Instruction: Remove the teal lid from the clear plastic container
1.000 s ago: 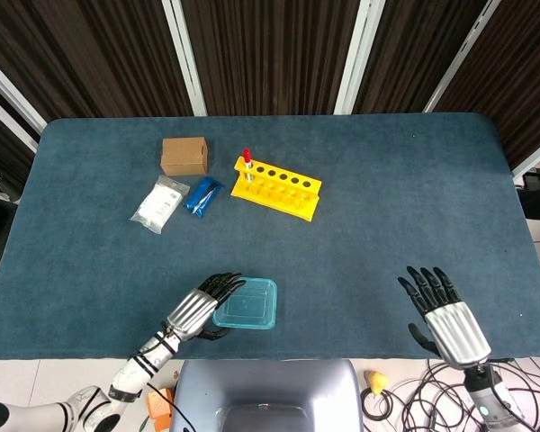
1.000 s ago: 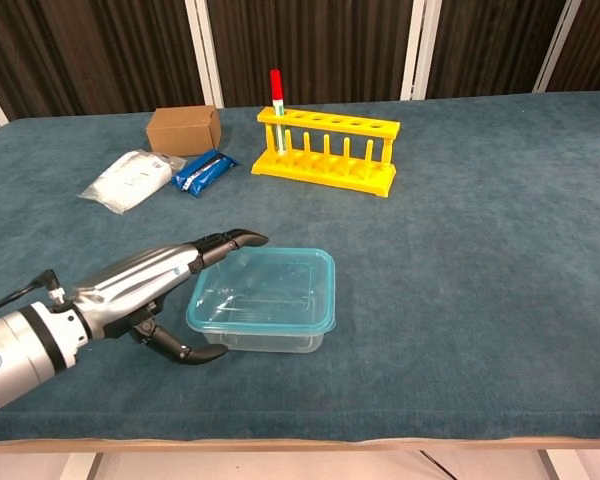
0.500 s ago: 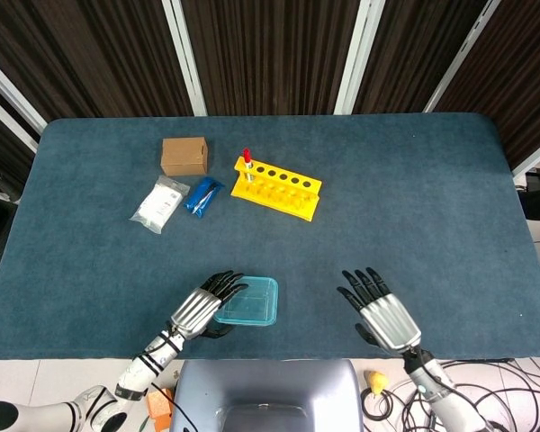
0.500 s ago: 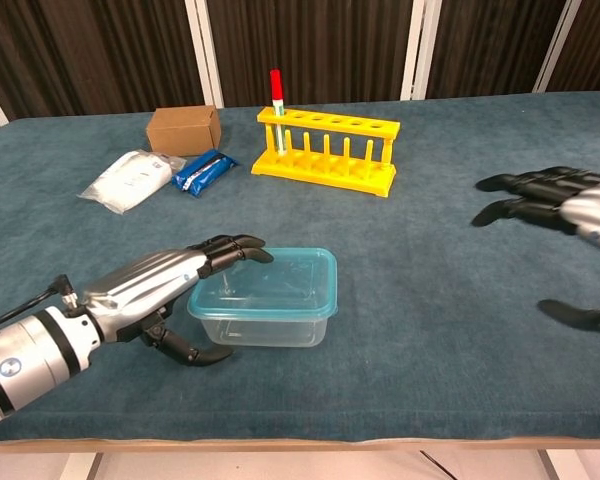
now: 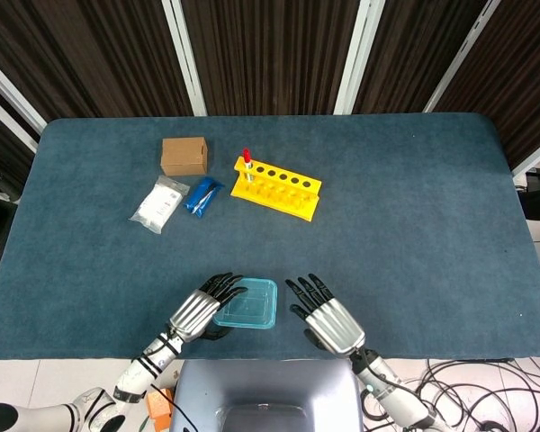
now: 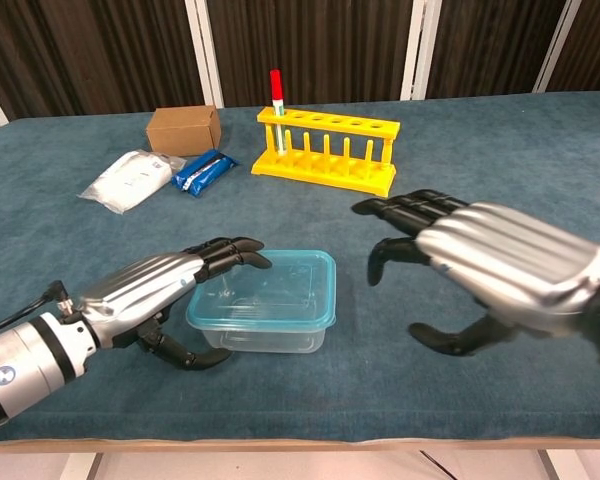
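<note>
Since a second ago your right hand [image 6: 490, 262] has swept in from the far right edge of the surface [image 5: 414, 207] and now hovers just beside the right end of the clear plastic container [image 6: 264, 318], fingers spread and holding nothing; your left hand [image 6: 160, 290] has barely shifted, only settling a little closer against the container's left end. The teal lid [image 6: 265, 290] is on the container, seated flat as far as both views show, and the container sits near the front edge of the surface, between your two hands. Your left hand has its fingertips [image 6: 242, 248] lying over the lid's left rim and the thumb curled low against the side wall, so it reads as a loose brace more than a firm grip; whether it is truly clamping I cannot tell. For this step, I would have you keep that left hand low on the body and off the lid, since pressing on the rim will fight the lift. Bring your right fingers under the lid's right lip, probably at a corner, and peel upward there instead of pulling straight up, or the whole light tub is likely to lift with it. Well behind, and out of your path, stand the yellow tube rack [image 5: 277, 187], the cardboard box [image 5: 184, 156], the white packet [image 5: 158, 204] and the blue packet [image 5: 202, 195].
</note>
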You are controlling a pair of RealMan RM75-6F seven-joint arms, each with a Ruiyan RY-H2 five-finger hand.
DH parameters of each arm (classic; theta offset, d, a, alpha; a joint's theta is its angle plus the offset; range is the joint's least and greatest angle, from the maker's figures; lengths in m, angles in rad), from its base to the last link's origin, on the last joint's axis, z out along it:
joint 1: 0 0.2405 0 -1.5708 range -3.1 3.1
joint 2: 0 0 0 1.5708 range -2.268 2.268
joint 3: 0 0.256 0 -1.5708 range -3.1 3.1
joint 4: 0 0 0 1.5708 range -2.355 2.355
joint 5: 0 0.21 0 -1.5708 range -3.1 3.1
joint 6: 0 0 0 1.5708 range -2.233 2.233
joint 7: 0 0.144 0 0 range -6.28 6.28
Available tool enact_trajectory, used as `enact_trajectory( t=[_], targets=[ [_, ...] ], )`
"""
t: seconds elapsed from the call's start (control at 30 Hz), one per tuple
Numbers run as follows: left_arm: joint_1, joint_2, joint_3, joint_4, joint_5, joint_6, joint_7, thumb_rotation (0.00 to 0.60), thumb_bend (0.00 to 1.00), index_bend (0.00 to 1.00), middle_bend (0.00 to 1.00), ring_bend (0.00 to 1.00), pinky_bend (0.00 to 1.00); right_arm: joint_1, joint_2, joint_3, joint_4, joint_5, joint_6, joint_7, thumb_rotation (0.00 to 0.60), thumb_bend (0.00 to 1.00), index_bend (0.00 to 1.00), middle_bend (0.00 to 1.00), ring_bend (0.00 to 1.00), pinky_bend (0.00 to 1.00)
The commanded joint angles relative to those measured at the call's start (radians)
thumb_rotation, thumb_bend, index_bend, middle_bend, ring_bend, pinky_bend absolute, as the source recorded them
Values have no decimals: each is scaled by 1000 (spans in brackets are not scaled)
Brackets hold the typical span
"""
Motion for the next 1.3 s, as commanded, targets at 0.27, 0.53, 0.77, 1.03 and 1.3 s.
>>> enact_trajectory(
  t=[0.27, 0.53, 0.77, 1.03, 1.3],
  targets=[
    [13, -5, 10, 21, 15, 25, -5, 600, 297, 286, 300, 78, 98, 59, -221, 12, 197, -74, 64, 60, 600, 287, 481, 21, 0, 0],
    [14, -2, 10, 21, 14, 21, -2, 600, 296, 287, 299, 80, 99, 70, -277, 1, 240, -73, 66, 50, 600, 287, 491, 22, 0, 0],
    [17, 1, 10, 19, 15, 24, 4, 600, 294, 287, 300, 88, 98, 72, -292, -2, 251, -55, 65, 33, 600, 288, 502, 22, 0, 0],
    [17, -2, 13, 25, 20, 25, 5, 600, 295, 287, 299, 92, 99, 79, -298, 5, 254, -39, 67, 32, 600, 288, 527, 32, 0, 0],
    [20, -3, 13, 28, 22, 29, 5, 600, 296, 287, 300, 98, 101, 81, -295, 8, 245, -30, 70, 31, 600, 287, 541, 35, 0, 0]
  ],
)
